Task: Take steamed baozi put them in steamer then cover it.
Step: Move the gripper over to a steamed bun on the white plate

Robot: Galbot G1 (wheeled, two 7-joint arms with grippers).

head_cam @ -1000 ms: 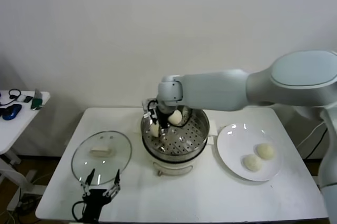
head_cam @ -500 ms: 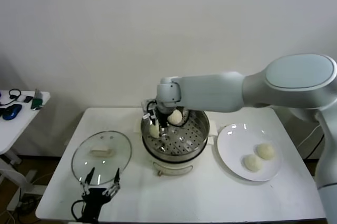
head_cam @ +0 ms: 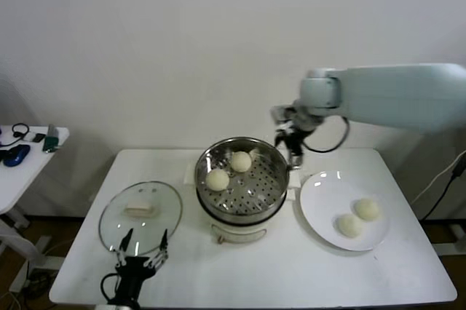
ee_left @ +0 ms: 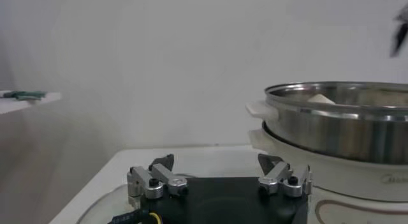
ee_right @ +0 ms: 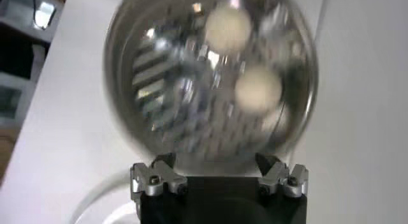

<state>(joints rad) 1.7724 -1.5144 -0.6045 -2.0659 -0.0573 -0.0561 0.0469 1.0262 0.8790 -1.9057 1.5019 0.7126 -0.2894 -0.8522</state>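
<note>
Swinging clear of the basket, the right pincer [head_cam: 289, 144] now hangs empty above the far right rim of the steamer [head_cam: 242, 177], where a second ago it was down inside the basket over a bun at the left side. Its own wrist view shows the two fingers spread wide with nothing between them, looking down into the steel basket from above. That bun has been let go: two steamed baozi now lie free on the perforated floor, one at the left [head_cam: 217, 179] and one toward the back [head_cam: 241, 161], close together but apart. Half the load is therefore in. The other two baozi [head_cam: 349, 225] [head_cam: 366, 209] wait side by side on the white plate [head_cam: 318, 193], just right of the steamer on the bench [head_cam: 291, 270], and the arm's pull-back toward that side reads as the start of a trip for the third bun. The cover [head_cam: 140, 209] lies flat on the bench left of the steamer, handle up, not yet used. The left pincer [head_cam: 138, 255] sits parked low at the bench's near edge just in front of the cover, fingers spread wide and empty, unchanged from before.
</note>
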